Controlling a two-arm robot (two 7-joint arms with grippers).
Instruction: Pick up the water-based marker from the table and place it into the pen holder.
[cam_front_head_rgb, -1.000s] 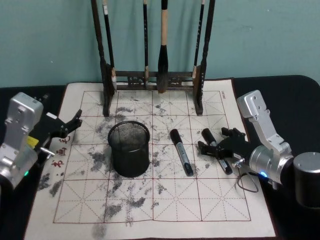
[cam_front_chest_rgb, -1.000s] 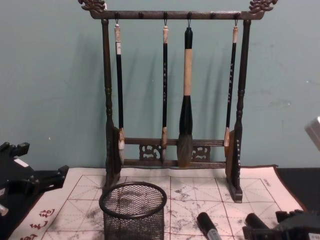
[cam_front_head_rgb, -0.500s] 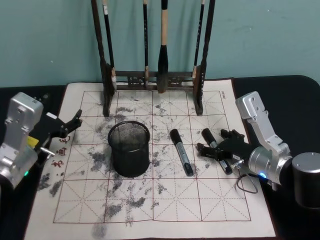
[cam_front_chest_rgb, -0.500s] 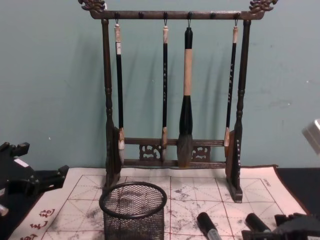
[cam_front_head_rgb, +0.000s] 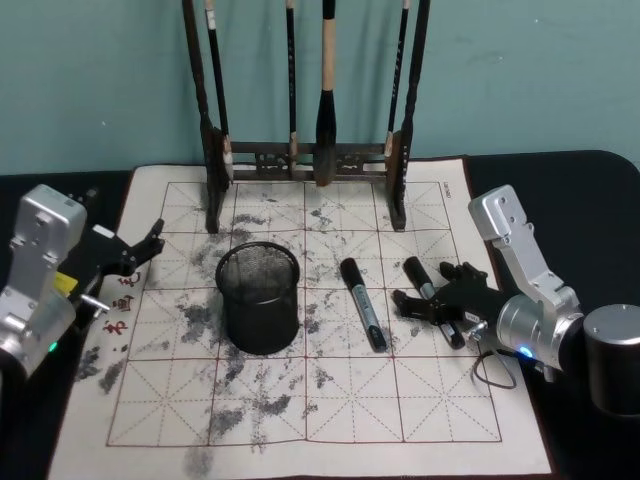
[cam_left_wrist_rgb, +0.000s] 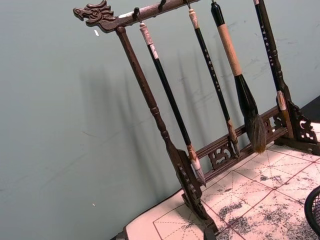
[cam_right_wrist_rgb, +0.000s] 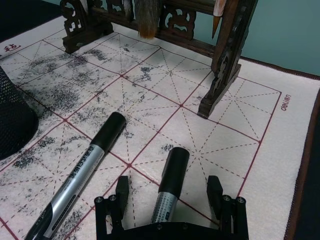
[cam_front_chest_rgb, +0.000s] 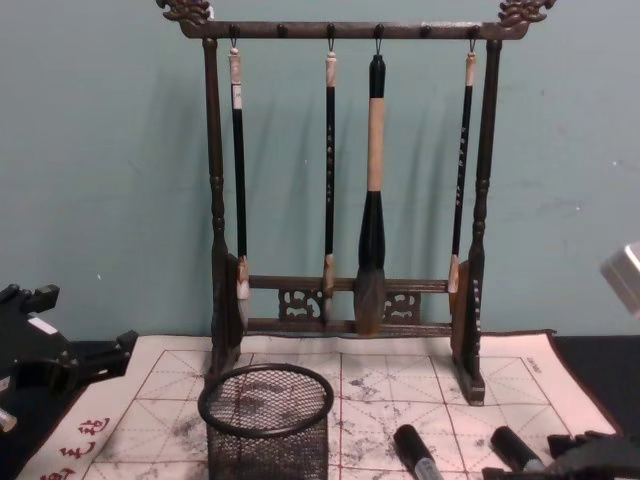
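Two black-capped grey markers lie on the ink-stained felt mat (cam_front_head_rgb: 300, 400). My right gripper (cam_front_head_rgb: 428, 292) is low over the right marker (cam_front_head_rgb: 414, 270), open, with one finger on each side of the barrel. The right wrist view shows that marker (cam_right_wrist_rgb: 172, 170) running between the fingers (cam_right_wrist_rgb: 215, 187) of the right gripper (cam_right_wrist_rgb: 167, 194). The left marker (cam_front_head_rgb: 362, 303) lies free beside it, also seen as the left marker (cam_right_wrist_rgb: 92, 157). The black mesh pen holder (cam_front_head_rgb: 258, 297) stands upright left of both markers. My left gripper (cam_front_head_rgb: 125, 262) is parked open at the mat's left edge.
A tall dark wooden brush rack (cam_front_head_rgb: 310, 150) with hanging brushes stands at the back of the mat. A grey cylinder (cam_front_head_rgb: 612, 360) at the far right is part of my right arm. A black cable loop (cam_front_head_rgb: 495, 365) lies near my right arm.
My right gripper has sunk a little lower around the right marker and edged slightly left. The left arm, markers and pen holder have not moved.
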